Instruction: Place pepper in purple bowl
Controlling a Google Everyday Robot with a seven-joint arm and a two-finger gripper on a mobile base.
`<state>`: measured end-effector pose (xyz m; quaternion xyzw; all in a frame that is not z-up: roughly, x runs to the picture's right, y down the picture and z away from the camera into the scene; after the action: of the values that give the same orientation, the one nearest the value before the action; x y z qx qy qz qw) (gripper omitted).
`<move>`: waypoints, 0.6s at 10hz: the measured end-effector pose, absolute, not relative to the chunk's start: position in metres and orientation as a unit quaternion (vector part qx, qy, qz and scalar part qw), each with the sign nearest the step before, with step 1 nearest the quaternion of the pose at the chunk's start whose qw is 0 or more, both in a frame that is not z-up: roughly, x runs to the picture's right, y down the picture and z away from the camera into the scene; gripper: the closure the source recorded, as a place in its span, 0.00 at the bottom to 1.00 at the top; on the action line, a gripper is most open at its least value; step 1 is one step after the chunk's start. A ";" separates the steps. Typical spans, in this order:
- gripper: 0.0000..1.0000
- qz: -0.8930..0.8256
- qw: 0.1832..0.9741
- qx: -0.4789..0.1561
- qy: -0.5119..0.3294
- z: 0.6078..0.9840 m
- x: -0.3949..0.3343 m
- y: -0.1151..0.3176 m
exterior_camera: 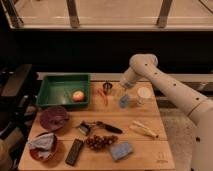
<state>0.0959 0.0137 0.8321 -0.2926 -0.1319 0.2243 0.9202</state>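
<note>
The pepper (103, 96) is a slender red-orange piece on the wooden table (150, 152), just right of the green tray. My gripper (107, 88) is at the end of the white arm that reaches in from the right, well above the table, over the bluish cup to the pepper's right and not touching the pepper. The purple bowl (54, 118) is dark maroon and sits at the table's left, in front of the tray, well left of the gripper.
A green tray (55, 86) holds an apple (78, 96). A redder bowl with grey cloth (42, 145) is at the front left. A dark bar (75, 152), grapes (100, 142), a blue sponge (121, 150), a black-handled tool (98, 126), a pale item (144, 130), a bluish cup (124, 101) and a white cup (144, 93) also stand on the table.
</note>
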 end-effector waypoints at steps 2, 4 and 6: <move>0.30 0.235 0.920 -0.287 -0.125 0.839 0.091 0.008; 0.30 0.259 0.910 -0.300 -0.121 0.857 0.080 0.015; 0.30 0.279 0.903 -0.303 -0.120 0.869 0.068 0.021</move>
<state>0.0682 0.0206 0.8687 -0.3032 -0.1200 0.2786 0.9034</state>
